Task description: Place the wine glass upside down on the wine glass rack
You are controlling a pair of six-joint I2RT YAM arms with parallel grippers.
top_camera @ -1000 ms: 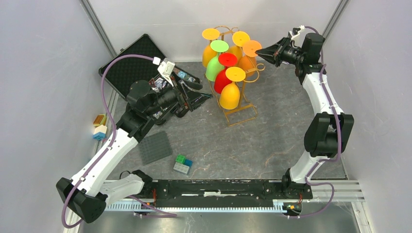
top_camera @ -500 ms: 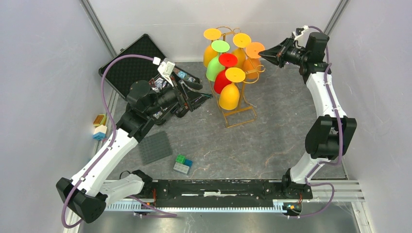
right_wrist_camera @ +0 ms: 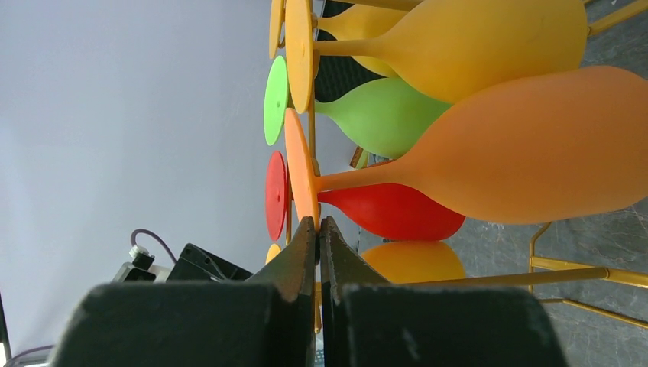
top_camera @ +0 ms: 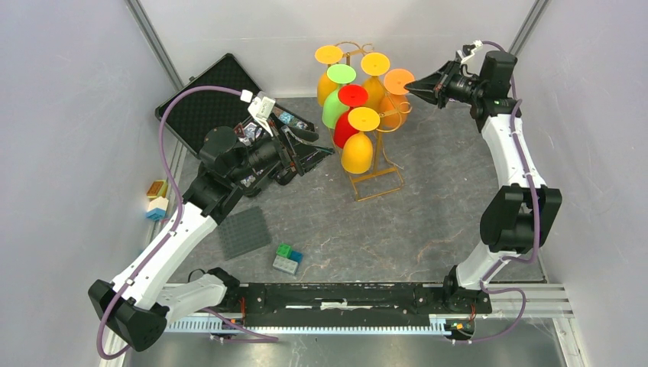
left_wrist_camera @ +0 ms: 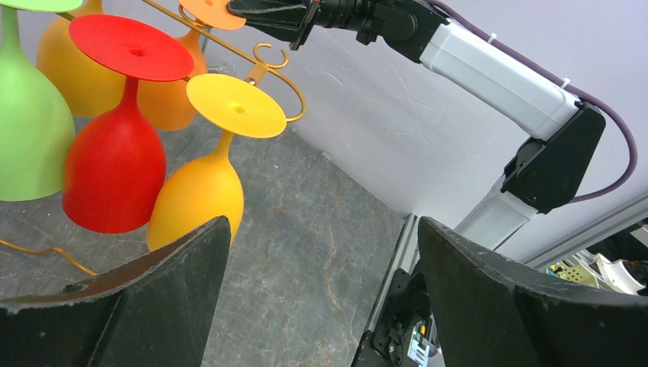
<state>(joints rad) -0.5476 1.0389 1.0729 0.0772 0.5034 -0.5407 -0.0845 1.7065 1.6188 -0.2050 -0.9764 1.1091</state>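
Your grey marbled table (top_camera: 428, 222) carries the tall gold wire wine glass rack (right_wrist_camera: 535, 276) near its far edge, hung with opaque glasses in green, red, yellow and orange, all bowls down and feet up. The orange wine glass (top_camera: 398, 81) hangs upside down on the rack's right side. Your left gripper (top_camera: 322, 142) hovers just left of the rack, beside the lowest yellow glass (top_camera: 357, 153), with its jaws spread wide and holding nothing. Your right gripper (right_wrist_camera: 319, 223), raised level with the orange foot, has its fingers closed on that foot's rim.
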